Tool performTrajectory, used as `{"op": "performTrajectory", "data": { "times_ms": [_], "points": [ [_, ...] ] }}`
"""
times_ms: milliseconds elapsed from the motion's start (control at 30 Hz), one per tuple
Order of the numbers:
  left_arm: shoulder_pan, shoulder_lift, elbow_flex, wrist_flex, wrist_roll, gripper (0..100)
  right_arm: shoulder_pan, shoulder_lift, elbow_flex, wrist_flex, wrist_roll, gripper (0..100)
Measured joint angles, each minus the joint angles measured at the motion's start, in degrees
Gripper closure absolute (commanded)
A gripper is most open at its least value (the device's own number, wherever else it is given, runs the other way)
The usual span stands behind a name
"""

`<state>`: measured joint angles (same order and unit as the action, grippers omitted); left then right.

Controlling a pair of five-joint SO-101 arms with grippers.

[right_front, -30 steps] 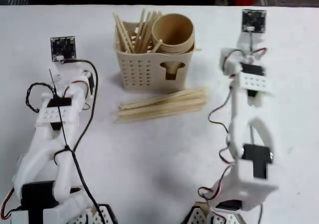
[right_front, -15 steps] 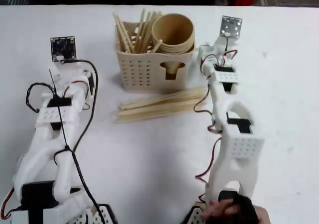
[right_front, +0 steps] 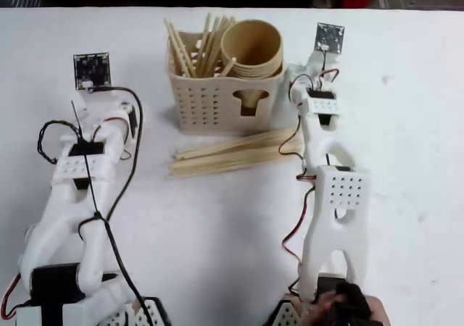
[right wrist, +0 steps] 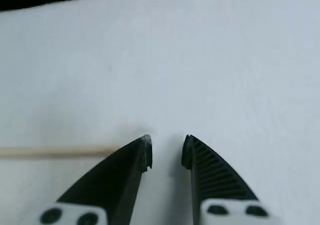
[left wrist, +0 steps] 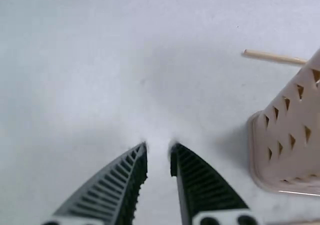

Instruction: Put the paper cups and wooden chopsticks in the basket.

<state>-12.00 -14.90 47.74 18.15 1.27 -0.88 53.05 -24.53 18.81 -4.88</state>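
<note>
Judging by the wooden chopsticks [right_front: 235, 154] lying on the table [right_front: 217, 239] just before the basket [right_front: 206, 105], which already holds the paper cups [right_front: 251, 47], their pickup is deemed in hand, and the right jaws, parted and empty at the bundle's end, must be closed around it.

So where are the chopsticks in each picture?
High view: a loose bunch of chopsticks lies on the table in front of the basket, with more standing inside it.
Left wrist view: one stick tip pokes out past the basket's wall.
Right wrist view: one stick lies on the table, running up to the right claw.
Shared landmark: the white table; the basket links the first two.
</note>
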Motion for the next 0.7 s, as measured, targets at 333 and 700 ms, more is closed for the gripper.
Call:
{"op": "performTrajectory", "data": {
  "times_ms": [333,700],
  "points": [
    [0.0,0.0,0.0,0.0,0.0,90,0.2,-1.0,-1.6,11.3,11.9,88.6],
    [0.0,0.0,0.0,0.0,0.0,90,-0.2,-5.4,-1.6,7.1,-5.7,88.2]
  ]
}}
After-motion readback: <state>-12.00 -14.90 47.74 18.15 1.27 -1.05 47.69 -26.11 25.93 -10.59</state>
